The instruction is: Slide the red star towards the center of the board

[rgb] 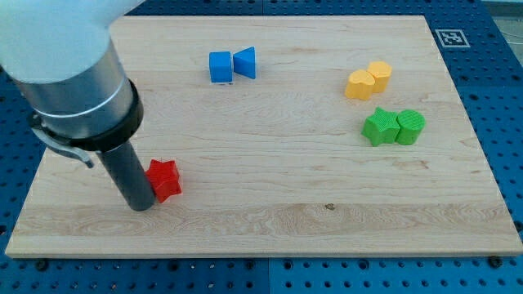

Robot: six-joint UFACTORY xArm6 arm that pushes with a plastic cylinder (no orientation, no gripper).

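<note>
The red star [165, 179] lies at the view's lower left of the wooden board [270, 212]. My tip [142, 205] rests on the board right against the star's left side, a little below its middle. The dark rod rises from there to the large grey and white arm body at the view's upper left, which hides the board's upper left corner.
A blue cube [220, 67] and a blue wedge-shaped block [245, 63] touch at the view's top centre. Two yellow blocks [367, 80] sit at the upper right, a green star [378, 126] and a green rounded block [410, 126] just below them. A tag marker [451, 37] is at the top right.
</note>
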